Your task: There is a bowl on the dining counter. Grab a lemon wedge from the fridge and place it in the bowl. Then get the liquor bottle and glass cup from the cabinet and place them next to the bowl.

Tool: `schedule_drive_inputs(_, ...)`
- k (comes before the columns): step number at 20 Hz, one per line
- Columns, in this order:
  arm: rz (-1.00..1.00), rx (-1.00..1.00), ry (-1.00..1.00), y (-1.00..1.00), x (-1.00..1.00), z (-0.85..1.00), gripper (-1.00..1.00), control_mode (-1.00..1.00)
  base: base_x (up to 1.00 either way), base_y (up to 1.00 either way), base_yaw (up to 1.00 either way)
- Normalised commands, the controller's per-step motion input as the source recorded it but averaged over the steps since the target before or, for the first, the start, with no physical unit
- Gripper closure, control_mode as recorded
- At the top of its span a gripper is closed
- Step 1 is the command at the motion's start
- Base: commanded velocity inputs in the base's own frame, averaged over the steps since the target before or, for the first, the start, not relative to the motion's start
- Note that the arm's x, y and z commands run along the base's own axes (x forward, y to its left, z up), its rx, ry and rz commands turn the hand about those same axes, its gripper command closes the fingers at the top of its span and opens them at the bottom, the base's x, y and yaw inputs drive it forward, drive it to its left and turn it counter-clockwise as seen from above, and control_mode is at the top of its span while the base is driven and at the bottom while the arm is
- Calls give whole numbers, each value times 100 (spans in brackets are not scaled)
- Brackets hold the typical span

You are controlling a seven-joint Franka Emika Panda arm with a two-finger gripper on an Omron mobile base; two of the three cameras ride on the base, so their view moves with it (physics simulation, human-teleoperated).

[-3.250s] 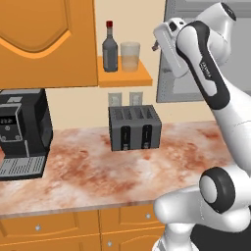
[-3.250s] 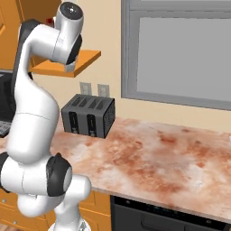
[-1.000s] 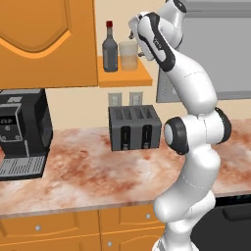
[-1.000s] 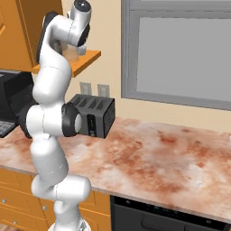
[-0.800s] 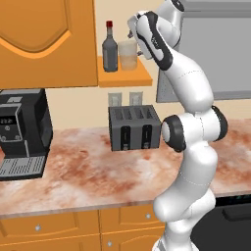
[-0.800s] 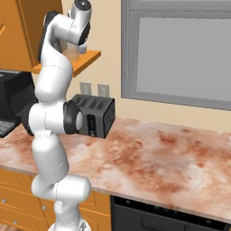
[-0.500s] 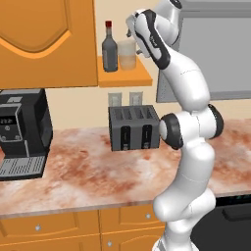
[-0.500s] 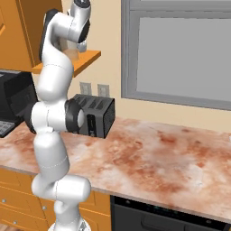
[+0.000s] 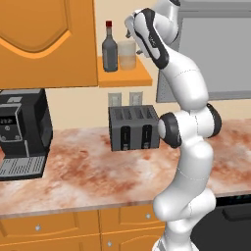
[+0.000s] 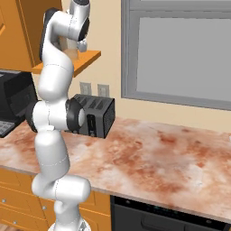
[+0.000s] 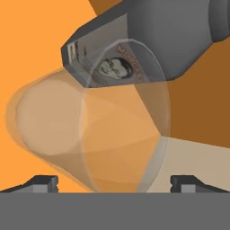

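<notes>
A clear glass cup (image 9: 127,55) stands on the open cabinet shelf (image 9: 122,76), just right of a dark liquor bottle (image 9: 110,49) with a red cap. My gripper (image 9: 131,35) is raised to shelf height at the cup's right side. In the hand view the glass cup (image 11: 90,130) lies close between my open gripper (image 11: 114,182), with its fingertips (image 11: 42,182) wide apart on either side and the labelled bottle (image 11: 148,40) behind it. From the right, the cup (image 10: 71,48) peeks out beside the hand. The bowl and the lemon wedge are out of view.
A black toaster (image 9: 135,128) sits on the marbled counter (image 9: 73,171) under the shelf. A black coffee machine (image 9: 22,132) stands at the left. The orange cabinet door (image 9: 46,39) hangs left of the shelf. A grey window panel (image 10: 180,49) fills the wall to the right.
The arm has swung left and straightened, bringing the gripper up to the glass cup on the shelf. In the last second it edged slightly closer. The jaws stayed open.
</notes>
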Motion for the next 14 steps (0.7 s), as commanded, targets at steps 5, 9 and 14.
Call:
schedule_drive_inputs(5,3,-4,0,4,0,-17,-100,-100,0,0,0)
schedule_drive_inputs(9,4,-4,0,5,0,-21,-100,-100,0,0,0)
schedule_drive_inputs(14,4,-4,0,5,0,-23,-100,-100,0,0,0)
